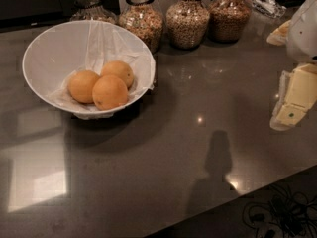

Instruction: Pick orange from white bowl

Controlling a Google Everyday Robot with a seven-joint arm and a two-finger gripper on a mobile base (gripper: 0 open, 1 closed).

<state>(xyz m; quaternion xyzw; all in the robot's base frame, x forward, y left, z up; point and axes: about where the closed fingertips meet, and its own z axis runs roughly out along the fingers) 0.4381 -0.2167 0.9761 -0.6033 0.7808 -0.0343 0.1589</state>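
Three oranges lie together in the white bowl point(49, 48) at the left of the dark counter: one at the left point(82, 86), one at the front point(110, 92) and one behind point(119, 71). They rest on white paper lining the bowl. My gripper point(293, 100), white with pale yellow parts, hangs at the right edge of the view, above the counter and far to the right of the bowl. It holds nothing that I can see.
Several glass jars of grains point(187, 21) stand in a row along the back, right behind the bowl. The glossy counter point(198, 148) ends at a front edge at the lower right, with a tangle of black cables on the dark floor point(282, 214) beyond it.
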